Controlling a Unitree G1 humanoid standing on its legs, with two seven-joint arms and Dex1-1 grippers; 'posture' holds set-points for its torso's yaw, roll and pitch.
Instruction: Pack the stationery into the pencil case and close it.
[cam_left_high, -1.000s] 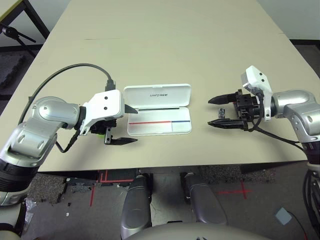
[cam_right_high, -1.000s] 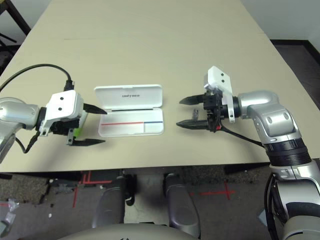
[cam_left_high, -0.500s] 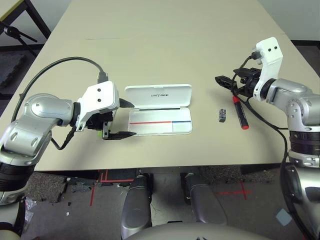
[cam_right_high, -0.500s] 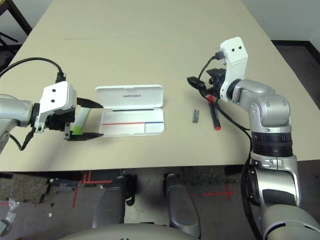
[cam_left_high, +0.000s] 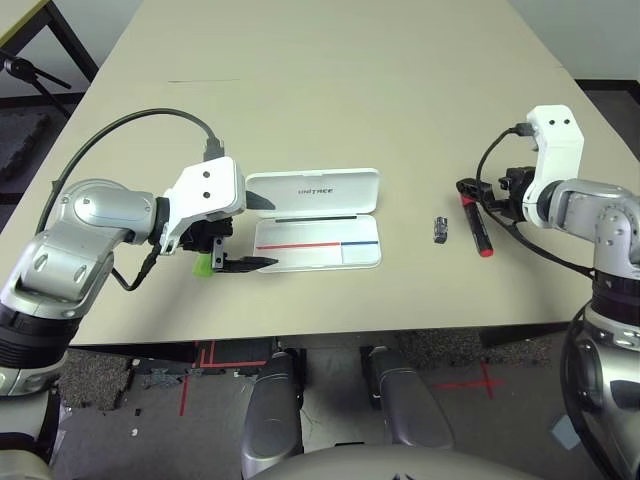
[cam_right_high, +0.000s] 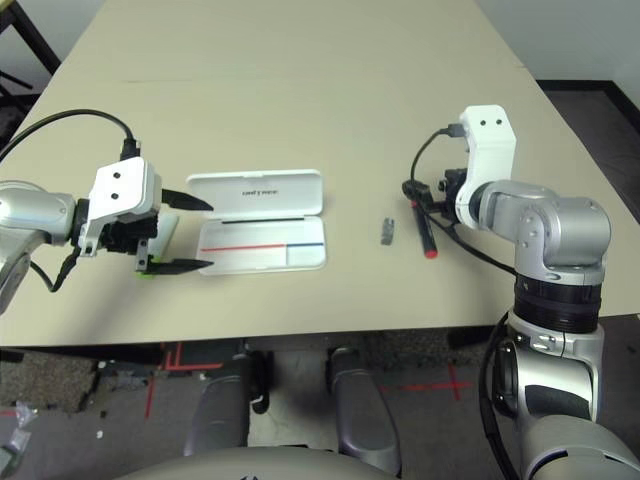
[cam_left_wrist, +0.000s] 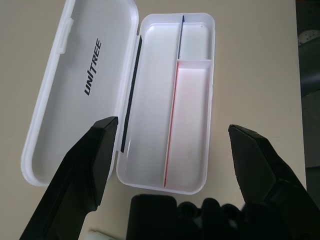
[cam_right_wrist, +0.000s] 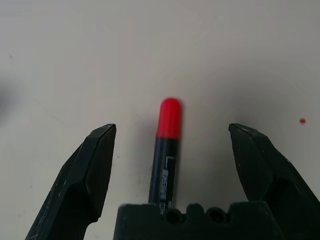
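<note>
Nothing packed yet. Pencil case (cam_left_high: 317, 220) lies open and empty mid-desk (cam_left_high: 330, 90); all items remain to go in, then the lid shuts.

Count: one case, three items.
- green highlighter (cam_left_high: 204, 264) on the desk beside the case, under the left pincer (cam_left_wrist: 170, 150), which is wide, holding nothing
- black-and-silver clip (cam_left_high: 440, 228) right of the case
- black marker (cam_right_wrist: 164, 150) between the wide right pincer's (cam_right_wrist: 170, 150) fingers, not gripped

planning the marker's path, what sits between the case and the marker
Just the small clip, lying on the table between the open case and the marker, nearer the marker. The rest of that stretch is bare, as both eye views show.
</note>
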